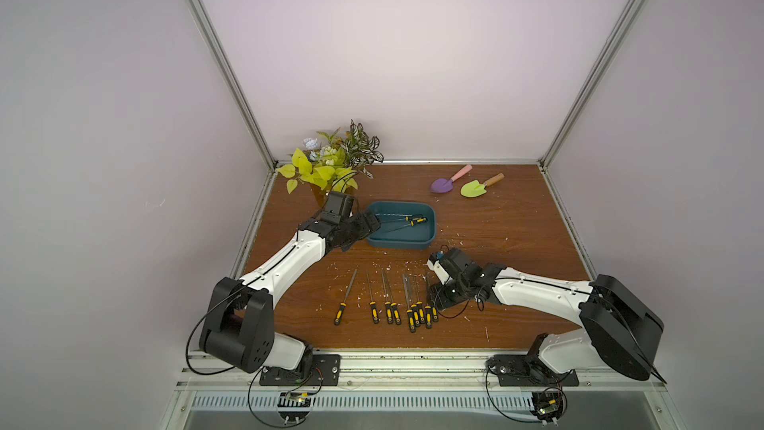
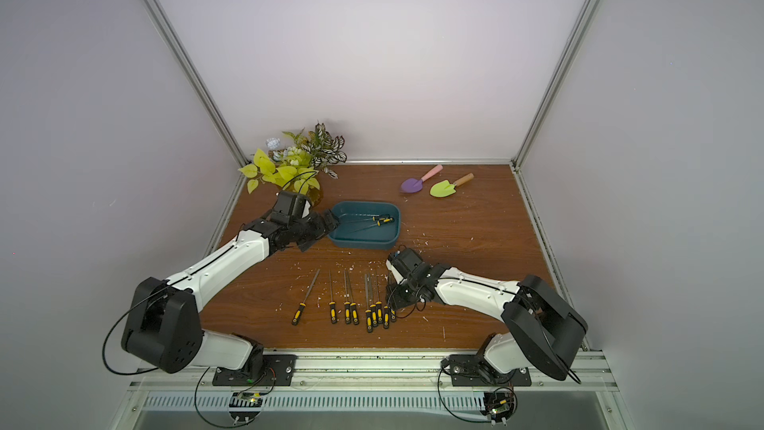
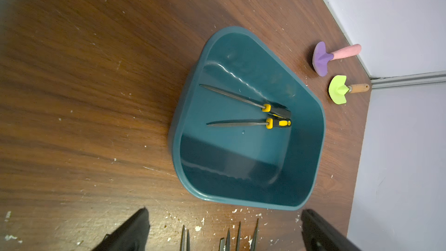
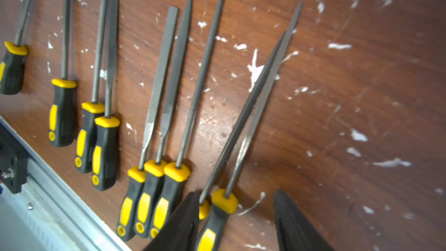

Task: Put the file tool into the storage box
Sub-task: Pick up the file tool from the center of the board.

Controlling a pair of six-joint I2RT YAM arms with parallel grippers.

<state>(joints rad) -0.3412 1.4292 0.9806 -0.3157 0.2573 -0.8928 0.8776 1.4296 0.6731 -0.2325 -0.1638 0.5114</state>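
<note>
Take the file (image 4: 244, 146) by its handle. You can judge it light and rigid. The thin steel blade lies low on the desk (image 1: 496, 241) and would likely slip, while the thicker rubbery grip should hold well. It has a grey tapering blade, a yellow collar and a black handle with a yellow inlay.

It lies at the right end of the row of files (image 1: 388, 304), its blade running close beside the neighbour file (image 4: 242, 117). The right gripper (image 4: 236, 194) stands spread astride that handle, not closed on it. The neighbour file's handle sits against one finger (image 4: 183, 223), so mind you don't catch both.

The storage box (image 1: 397, 241) lies farther back, holding two files (image 3: 277, 123). The left gripper (image 3: 224, 210) hangs spread and empty at its end.
</note>
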